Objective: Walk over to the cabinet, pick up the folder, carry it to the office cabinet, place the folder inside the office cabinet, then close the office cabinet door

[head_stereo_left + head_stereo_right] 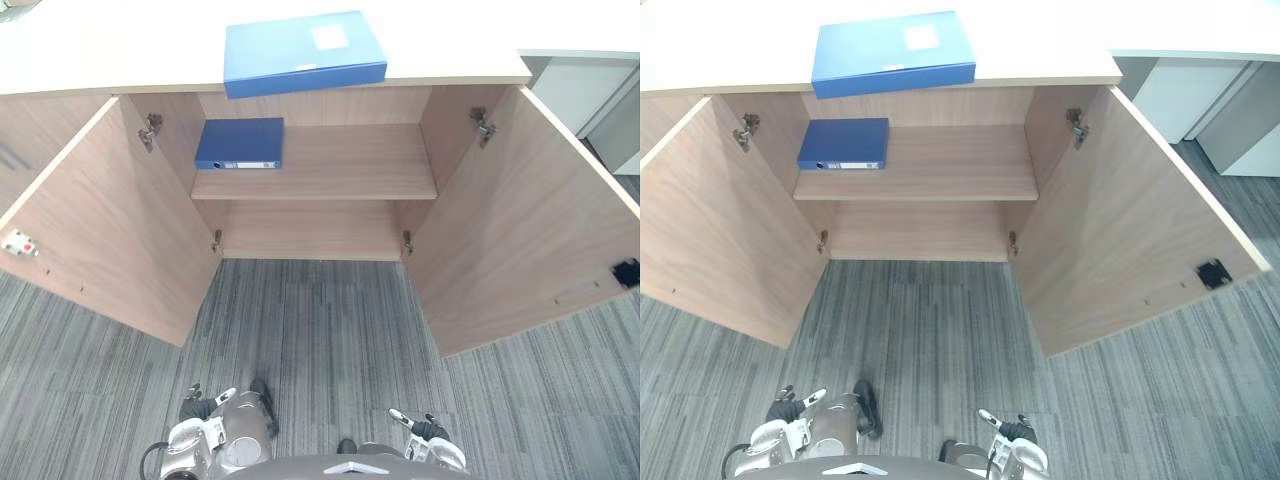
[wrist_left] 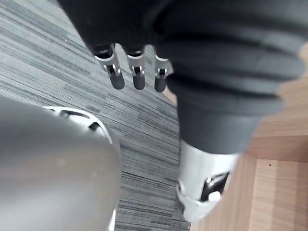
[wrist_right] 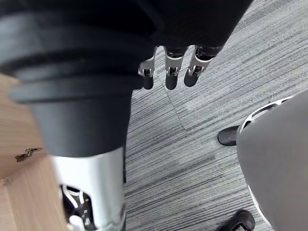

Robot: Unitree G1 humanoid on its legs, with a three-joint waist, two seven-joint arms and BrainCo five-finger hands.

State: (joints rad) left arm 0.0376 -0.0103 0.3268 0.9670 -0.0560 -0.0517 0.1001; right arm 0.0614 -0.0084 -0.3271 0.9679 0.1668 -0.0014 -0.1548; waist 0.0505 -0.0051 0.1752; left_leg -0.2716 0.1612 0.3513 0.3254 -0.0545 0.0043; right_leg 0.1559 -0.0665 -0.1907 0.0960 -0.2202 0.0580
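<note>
Carpet (image 1: 320,330) before open cabinet (image 1: 350,160); folder (image 1: 303,52) on its top overhangs front edge, likely stiff, light, slick: grip the overhang. Left robot hand (image 2: 137,77), right robot hand (image 3: 172,74) hang spread, empty.

The left hand (image 2: 138,72) hangs with fingers relaxed above grey striped carpet (image 2: 57,62), a wooden cabinet panel (image 2: 284,192) just beside its wrist.

Both light-wood cabinet doors (image 1: 520,220) stand wide open. A dark blue flat folder (image 1: 238,143) blocks the left end of the wooden shelf (image 1: 350,160); its right side is free.
</note>
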